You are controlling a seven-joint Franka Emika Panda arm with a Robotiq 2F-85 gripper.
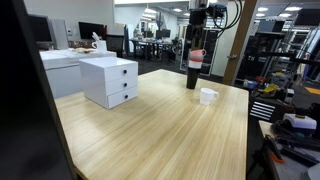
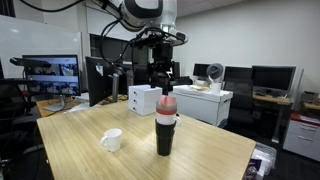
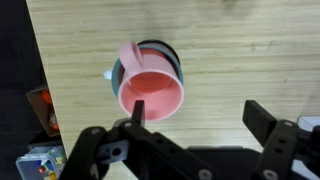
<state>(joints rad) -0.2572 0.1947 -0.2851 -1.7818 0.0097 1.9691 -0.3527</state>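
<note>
A pink cup [image 3: 151,92] sits on top of a tall dark tumbler [image 2: 165,135] that stands upright on the wooden table [image 1: 150,130]. The stack also shows in an exterior view [image 1: 194,68]. My gripper [image 3: 198,112] is open and empty, hovering just above the pink cup, with one finger over the cup's rim and the other out to the side. In an exterior view the gripper [image 2: 164,82] hangs directly over the stack. A white mug [image 2: 111,140] stands on the table beside the tumbler.
A white three-drawer box [image 1: 110,80] stands on the table away from the tumbler. The white mug also shows in an exterior view [image 1: 207,96]. Desks, monitors and shelves surround the table. The table's edge and cluttered floor items [image 3: 40,110] show in the wrist view.
</note>
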